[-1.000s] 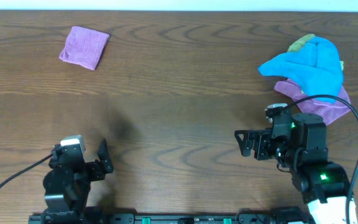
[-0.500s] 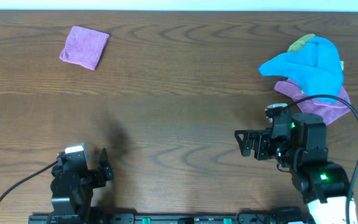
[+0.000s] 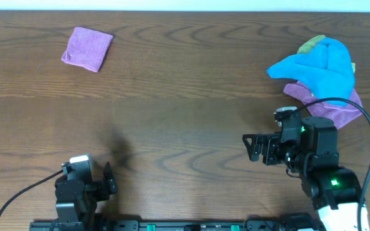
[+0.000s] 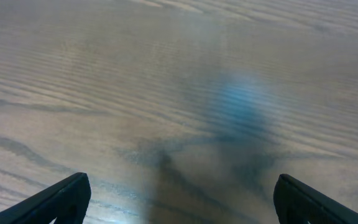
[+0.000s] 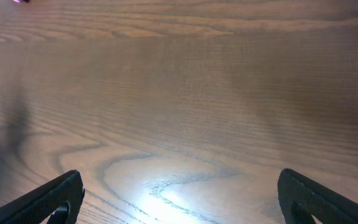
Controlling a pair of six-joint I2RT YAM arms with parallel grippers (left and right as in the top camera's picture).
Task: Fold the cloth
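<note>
From the overhead view I see the left gripper (image 3: 109,179) pulled in close to the near edge of the wooden table (image 3: 185,96), low on the left side. Its wrist camera shows the two dark fingertips (image 4: 64,198) only at the bottom corners of the view, so the jaws stand wide apart and hold nothing. Under them lies bare wood grain with a soft shadow and a bluish smear of reflected light.

The right gripper (image 3: 250,146) sits on the right side of the table and points toward the middle. Its fingers (image 5: 55,200) also show only at the bottom corners of its own camera view, spread wide over bare wood (there is a bright glare patch on the grain between them). It grips nothing either. A black cable (image 3: 367,125) loops over that arm.

A folded purple cloth (image 3: 87,49) lies as a neat small square in the far left corner, well apart from both arms. At the far right is a loose heap. A blue cloth (image 3: 320,68) is draped crumpled on top, a second purple cloth (image 3: 340,110) pokes out beneath it on the near side, and a bit of yellow-green cloth (image 3: 311,43) peeks out at the far edge. The heap sits just beyond the right arm's body, off to the side of its open fingers and not touching them.
</note>
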